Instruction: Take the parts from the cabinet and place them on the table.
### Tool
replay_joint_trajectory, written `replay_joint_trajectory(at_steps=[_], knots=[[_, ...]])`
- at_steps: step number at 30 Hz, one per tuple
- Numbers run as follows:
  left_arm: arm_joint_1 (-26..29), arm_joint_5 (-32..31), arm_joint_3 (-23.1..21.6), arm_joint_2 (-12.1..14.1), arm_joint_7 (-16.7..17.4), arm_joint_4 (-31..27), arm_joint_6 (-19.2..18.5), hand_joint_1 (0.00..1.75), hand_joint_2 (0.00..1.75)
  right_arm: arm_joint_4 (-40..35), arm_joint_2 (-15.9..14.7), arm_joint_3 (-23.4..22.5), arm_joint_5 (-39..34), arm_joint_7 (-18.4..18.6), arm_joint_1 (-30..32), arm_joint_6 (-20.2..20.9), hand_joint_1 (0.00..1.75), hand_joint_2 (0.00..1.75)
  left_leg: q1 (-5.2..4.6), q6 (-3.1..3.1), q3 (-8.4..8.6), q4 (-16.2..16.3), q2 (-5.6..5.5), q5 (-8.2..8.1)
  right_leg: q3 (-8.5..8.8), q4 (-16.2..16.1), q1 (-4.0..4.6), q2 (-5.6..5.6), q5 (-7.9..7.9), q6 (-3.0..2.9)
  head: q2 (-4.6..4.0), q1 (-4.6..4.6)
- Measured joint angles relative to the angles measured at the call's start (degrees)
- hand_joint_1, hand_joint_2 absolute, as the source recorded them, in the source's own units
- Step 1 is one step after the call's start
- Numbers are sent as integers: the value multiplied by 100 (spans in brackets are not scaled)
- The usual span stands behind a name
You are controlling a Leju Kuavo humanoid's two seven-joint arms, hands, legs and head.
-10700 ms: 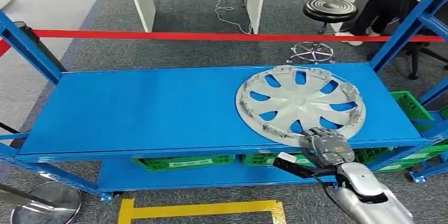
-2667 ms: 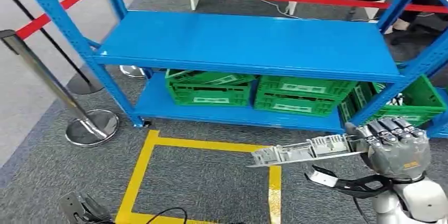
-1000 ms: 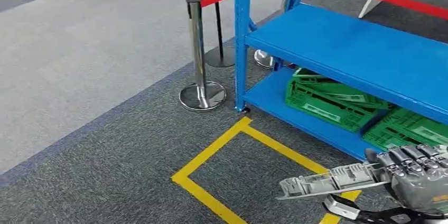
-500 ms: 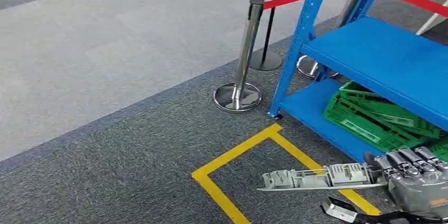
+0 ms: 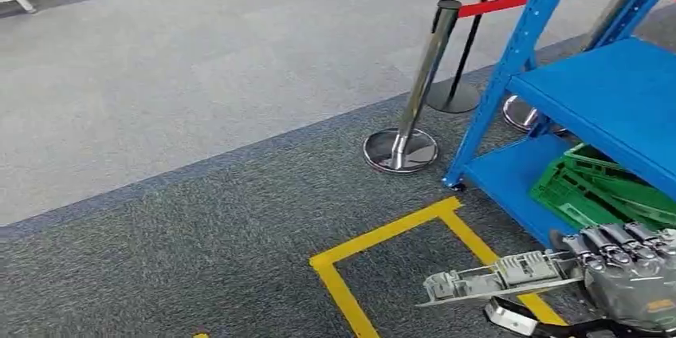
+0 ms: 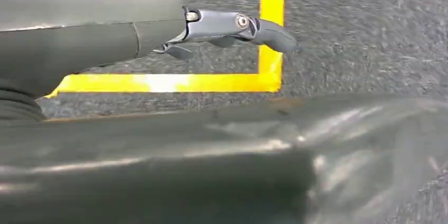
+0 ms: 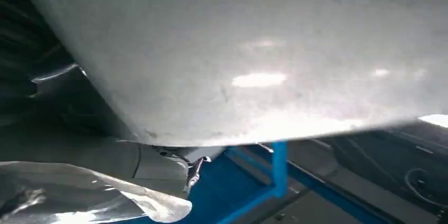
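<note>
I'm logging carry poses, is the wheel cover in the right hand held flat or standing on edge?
Roughly on edge: the wheel cover shows edge-on, jutting sideways from the right hand.

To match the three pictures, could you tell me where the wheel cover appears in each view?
Head view: wheel cover seen edge-on at lower right, held by the right hand.
Right wrist view: its pale face spans the upper picture.
Left wrist view: not there.
Shared landmark: blue shelf rack.

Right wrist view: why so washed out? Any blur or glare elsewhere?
Right wrist view: the held hubcap sits against the lens, a pale out-of-focus surface with bright glare spots. Left wrist view: the left hand is fairly sharp against the carpet, and a smeared, reflective dark mass lies below it. Head view: mostly crisp, right hand and hubcap legible.
</note>
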Motion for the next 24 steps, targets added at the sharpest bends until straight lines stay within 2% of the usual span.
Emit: replay_joint_trajectory(at_steps=[1, 2, 3, 4, 5, 6, 7, 8, 9, 10, 11, 12, 13, 14, 15, 16, 17, 18, 19, 20, 21, 22, 23, 24], knots=[[-3, -2, 0, 2, 2, 0, 0, 0, 0, -15, 0, 7, 2, 2, 3, -2, 175, 175, -94, 82, 180, -387, 248, 94, 11, -16, -6, -44, -13, -2, 0, 0], [-22, -15, 0, 29, 17, 0, 0, 0, 0, -22, 0, 9, 4, 15, 21, -2, 175, 175, -177, 164, 251, -494, 551, -9, 63, -24, 17, -117, -36, 33, 0, -4], [-37, -31, -4, 44, 17, -2, 2, 0, 0, -26, 0, 9, 13, 22, 36, 0, 175, 175, -190, 188, 262, -558, 484, -15, 41, -45, 7, -186, -29, 46, 0, -37], [-36, -31, -4, 50, 17, -2, 2, 0, 0, -26, -2, 9, 22, 20, 35, -2, 175, 175, -205, 194, 241, -560, 422, -10, 49, -68, 7, -270, -29, 50, 0, -19], [-13, -31, -4, 55, 17, -2, 2, 0, 0, -28, -6, 13, 20, 15, 24, -2, 175, 175, -211, 212, 238, -602, 341, -1, 94, -120, 7, -348, -28, 53, 0, -39], [-5, -16, -4, 57, 17, -2, 2, 0, 0, -35, -11, 17, 13, 13, 15, 0, 175, 175, -180, 240, 351, -766, 255, 61, 152, -154, 29, -375, -61, 78, 0, -42], [17, -2, -2, 52, 9, -4, -9, 0, 0, -33, -26, 26, 2, 9, -6, -2, 175, 175, -122, 219, 437, -884, 186, 120, 107, -47, 9, -27, -140, 82, 0, -20], [-1, 6, 2, 57, 7, -4, -15, 0, 0, -39, -33, 46, -24, 7, -14, -2, 175, 175, -97, 248, 459, -921, 123, 140, -11, 205, 12, 250, -277, 84, 0, -42], [-25, 7, 4, 59, 4, -4, -31, 0, 0, -35, -53, 57, -22, 7, -23, -2, 175, 175, -79, 248, 455, -919, 36, 140, -228, 623, 12, 422, -446, 97, 0, -19], [-37, 7, 4, 48, 4, -4, -42, 0, 0, -20, -63, 68, -17, 4, -24, 0, 175, 175, -72, 254, 456, -913, -65, 126, -480, 1074, -2, 486, -614, 114, 0, 26], [-36, 0, 2, 39, 4, -4, -44, 0, 0, -9, -72, 88, -15, 4, -44, -2, 175, 175, -66, 250, 456, -899, -164, 118, -696, 1397, -14, 500, -693, 138, 0, 15], [-34, 0, 2, 37, 7, -4, -46, 0, 0, 7, -79, 112, -11, 9, -72, -2, 175, 175, -50, 236, 457, -881, -240, 107, -793, 1473, -22, 497, -634, 163, 0, 31], [-20, 0, 2, 35, 20, -4, -46, 0, 0, 20, -92, 131, 4, 28, -103, -2, 175, 175, -25, 203, 460, -851, -332, 84, -770, 1305, -36, 498, -420, 192, 0, 24], [-10, -7, 2, 33, 35, -4, -46, 0, 0, 28, -103, 157, 26, 68, -118, -2, 175, 175, 11, 156, 464, -802, -424, 52, -635, 945, -65, 506, -135, 239, 0, 26], [-3, -15, 4, 35, 46, -4, -48, 0, 0, 33, -118, 190, 55, 105, -126, -2, 175, 175, 58, 95, 462, -715, -529, -4, -403, 408, -119, 573, 202, 302, 0, 26], [-2, -17, 7, 46, 50, -4, -52, 0, 0, 50, -131, 218, 74, 133, -152, -2, 175, 175, 94, 25, 441, -612, -608, -75, -260, 192, -147, 790, 148, 391, 0, 24], [-17, -17, 13, 101, 52, -4, -50, 0, 0, 83, -133, 256, 81, 151, -179, -2, 175, 175, 66, -23, 359, -466, -687, -127, -238, 91, -172, 1036, 85, 392, 0, 109], [-15, -20, 13, 92, 57, -7, -57, 0, 0, 83, -133, 267, 92, 177, -194, -2, 175, 175, 74, -16, 296, -426, -741, -110, -215, 161, -148, 973, 63, 249, 4, 96], [-4, -20, 13, 94, 57, -4, -61, 0, 0, 92, -138, 280, 98, 179, -187, 0, 175, 175, 76, -25, 269, -431, -769, -97, -221, 170, -131, 886, 62, 227, 0, 50], [22, -22, 13, 87, 57, -4, -70, 0, 0, 105, -142, 300, 107, 179, -201, -2, 175, 175, 74, -38, 254, -446, -815, -71, -229, 174, -116, 830, 72, 204, 0, 46], [36, -24, 15, 96, 59, -4, -72, 0, 0, 120, -144, 330, 111, 188, -232, 0, 175, 175, 89, -47, 226, -443, -844, -91, -216, 178, -147, 752, 74, 194, 2, 50], [49, -22, 15, 103, 59, -4, -87, 0, 0, 127, -144, 347, 120, 203, -259, -2, 175, 175, 74, -73, 177, -331, -691, -109, -196, 167, -115, 692, 67, 183, 0, 44], [39, -22, 17, 101, 52, -4, -107, 0, 0, 131, -146, 363, 153, 208, -257, 0, 175, 175, 63, -102, 56, -54, -379, -244, -164, 164, -118, 604, 46, 147, 0, 2], [11, -13, 20, 101, 52, -4, -127, 0, 0, 131, -146, 380, 157, 223, -258, 0, 175, 175, 74, -116, -144, 331, -229, -435, -146, 162, -85, 519, 32, 129, 0, -20]])
